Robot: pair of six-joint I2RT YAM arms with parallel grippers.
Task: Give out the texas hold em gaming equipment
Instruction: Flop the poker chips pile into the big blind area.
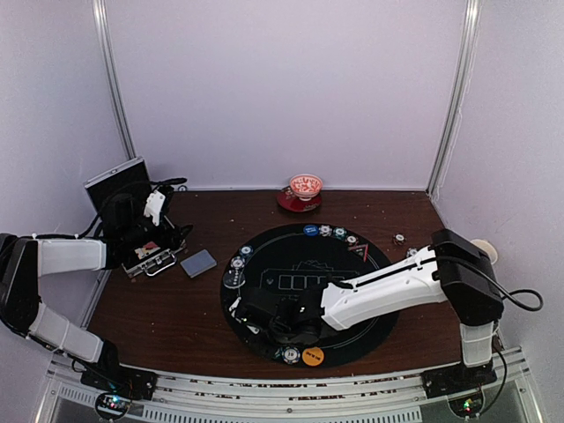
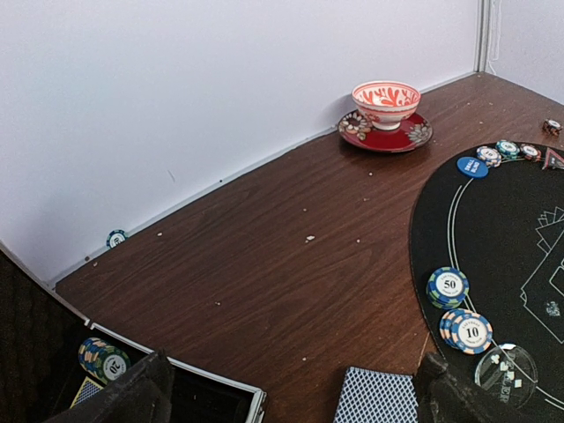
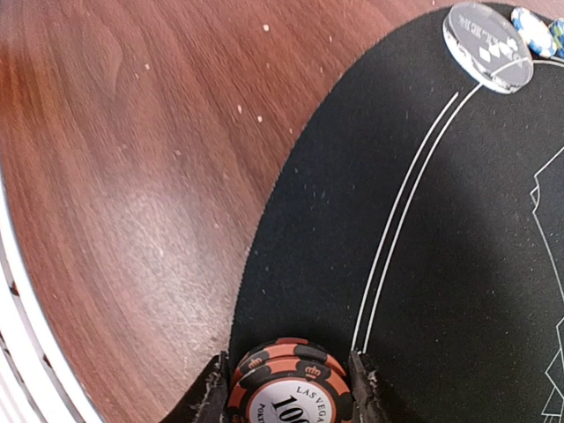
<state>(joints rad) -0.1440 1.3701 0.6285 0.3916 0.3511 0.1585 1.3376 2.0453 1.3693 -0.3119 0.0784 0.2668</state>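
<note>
My right gripper (image 3: 289, 397) is shut on a small stack of orange-and-black 100 chips (image 3: 291, 379) at the near-left rim of the black mat (image 3: 423, 264); in the top view it (image 1: 256, 319) reaches across the mat (image 1: 370, 326). My left gripper (image 2: 295, 401) is open and empty, straddling the grey-blue card deck (image 2: 374, 397) and the corner of the open case (image 2: 220, 397). Chip stacks marked 50 (image 2: 448, 286) and 10 (image 2: 467, 330) and a clear disc (image 2: 507, 370) sit on the mat's left rim. A blue disc (image 1: 309, 230) lies at the far rim, an orange disc (image 1: 313, 356) at the near rim.
A red-and-white bowl on a red saucer (image 1: 306, 186) stands at the back wall. The open case (image 1: 145, 256) holds more chips (image 2: 101, 359). A stray chip (image 2: 115, 238) lies by the wall, another (image 1: 398, 238) off the mat's right side.
</note>
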